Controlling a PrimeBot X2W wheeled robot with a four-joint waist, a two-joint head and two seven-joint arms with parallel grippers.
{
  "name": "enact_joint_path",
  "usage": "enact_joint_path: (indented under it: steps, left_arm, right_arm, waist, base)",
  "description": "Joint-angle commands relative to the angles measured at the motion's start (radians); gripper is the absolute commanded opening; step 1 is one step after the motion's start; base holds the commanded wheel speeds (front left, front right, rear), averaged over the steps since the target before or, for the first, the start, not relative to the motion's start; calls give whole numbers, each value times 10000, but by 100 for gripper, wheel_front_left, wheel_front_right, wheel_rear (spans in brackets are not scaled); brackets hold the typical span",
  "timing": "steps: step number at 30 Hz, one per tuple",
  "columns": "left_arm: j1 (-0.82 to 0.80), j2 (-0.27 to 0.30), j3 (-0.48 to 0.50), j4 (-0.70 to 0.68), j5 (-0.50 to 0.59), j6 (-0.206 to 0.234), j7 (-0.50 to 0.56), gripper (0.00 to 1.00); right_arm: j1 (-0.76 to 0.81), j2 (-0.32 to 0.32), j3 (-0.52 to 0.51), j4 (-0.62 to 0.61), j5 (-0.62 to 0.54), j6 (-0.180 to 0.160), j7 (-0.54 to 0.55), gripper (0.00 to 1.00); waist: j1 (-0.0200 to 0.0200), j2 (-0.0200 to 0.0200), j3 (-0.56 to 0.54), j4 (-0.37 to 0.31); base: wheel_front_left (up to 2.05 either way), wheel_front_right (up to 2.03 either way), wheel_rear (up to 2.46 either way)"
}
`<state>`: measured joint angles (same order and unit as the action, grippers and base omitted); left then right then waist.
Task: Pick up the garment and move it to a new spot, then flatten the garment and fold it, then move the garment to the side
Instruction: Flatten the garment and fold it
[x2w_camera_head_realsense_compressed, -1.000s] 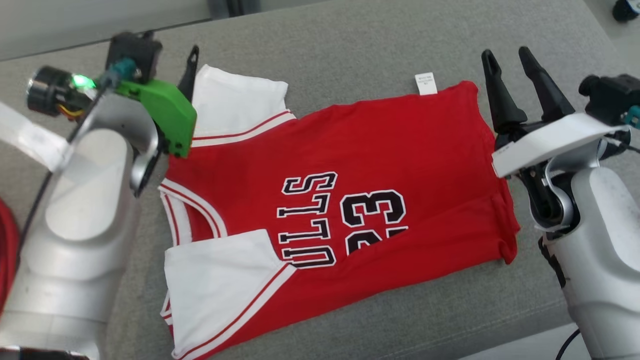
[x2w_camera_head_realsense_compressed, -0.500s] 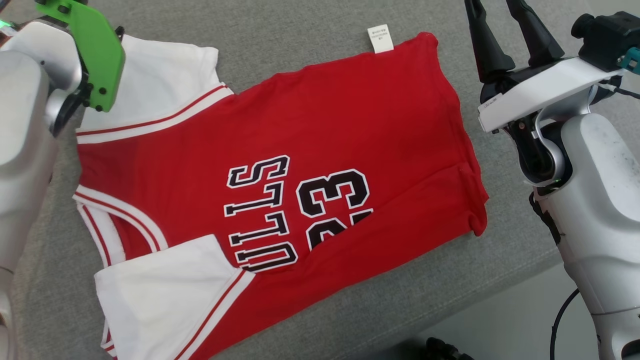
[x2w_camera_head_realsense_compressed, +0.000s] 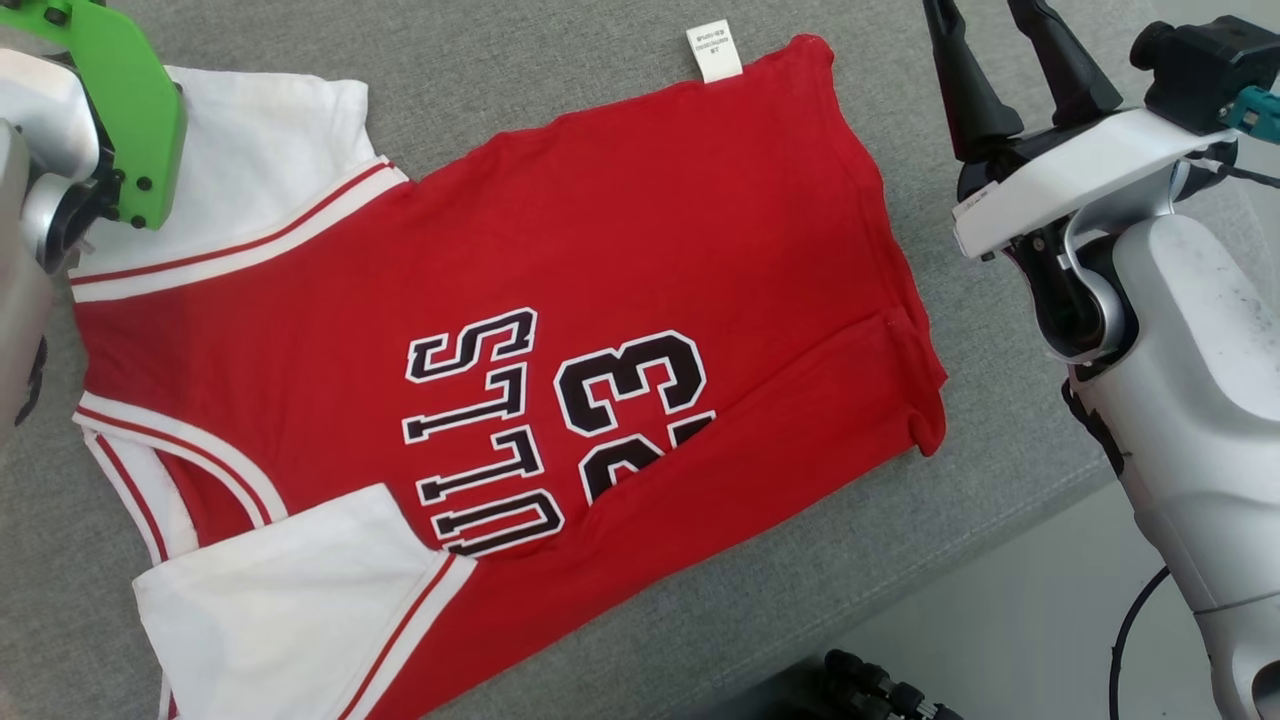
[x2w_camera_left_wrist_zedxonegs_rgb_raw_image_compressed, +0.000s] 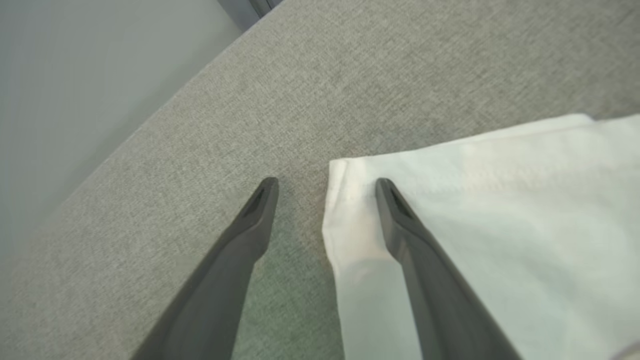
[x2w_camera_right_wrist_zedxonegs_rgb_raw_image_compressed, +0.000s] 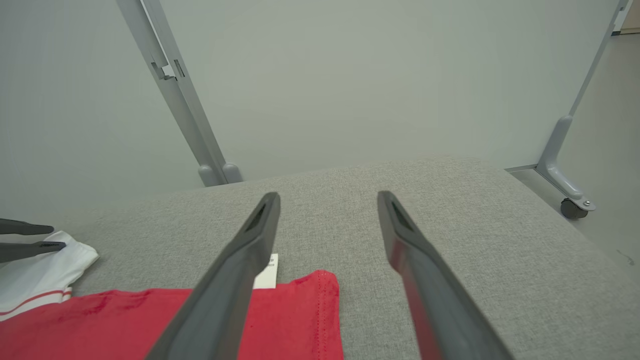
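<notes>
The red jersey (x2w_camera_head_realsense_compressed: 560, 250) lies flat on the grey cushion (x2w_camera_head_realsense_compressed: 560, 80), its near edge already turned over lengthwise so that it cuts across the number and lettering. Its long axis runs across your head view, tipped a little: neck and white sleeves at the robot's left, hem (x2w_camera_head_realsense_compressed: 890, 260) and white label (x2w_camera_head_realsense_compressed: 714, 50) at the right. Over the past second nothing on the cloth shifts. It is the head camera that swings in, sliding the whole scene leftward, and both arms come down, the left much further than the right. That reads as a grasp under way, not a pause between folds. The left gripper (x2w_camera_left_wrist_zedxonegs_rgb_raw_image_compressed: 326, 183) stands with fingers wide apart, straddling the corner of the far sleeve (x2w_camera_left_wrist_zedxonegs_rgb_raw_image_compressed: 500, 210), one finger over cloth, one over cushion; whether it touches, you cannot judge. The right gripper (x2w_camera_right_wrist_zedxonegs_rgb_raw_image_compressed: 328, 196), equally spread and empty, hovers just off the hem's far corner.
</notes>
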<state>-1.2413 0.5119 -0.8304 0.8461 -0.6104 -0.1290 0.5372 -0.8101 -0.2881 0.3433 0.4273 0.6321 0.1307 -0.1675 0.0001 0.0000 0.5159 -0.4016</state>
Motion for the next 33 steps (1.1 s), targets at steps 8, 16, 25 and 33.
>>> enact_joint_path:
  steps: [8, 16, 25, 33]
  left_arm:
    - [-256, -198, -212, 119, -646, -2, -561, 0]
    - [-125, -972, -492, 55, -622, -1, -2482, 0]
    - [823, -1683, -1253, -741, -865, 0, -3976, 0]
    - [1496, -1729, -1607, -1446, -892, 6, -4552, 0]
  right_arm:
    - [-311, -294, 44, 397, 102, 1, -155, 100]
    - [-80, -754, 115, 909, 547, 1, 257, 100]
    - [99, -2050, 524, 2309, 1318, -1, 1257, 100]
    - [-24, -2549, 1115, 3695, 1743, 1, 1736, 100]
  waist:
    - [-1, 0, -56, 396]
    - [-1, 0, -856, 1638]
    - [-1, 0, -1551, 3326]
    - [-1, 0, -1611, 4038]
  base:
    - [0, 0, 0]
    - [0, 0, 0]
    - [0, 0, 0]
    - [0, 0, 0]
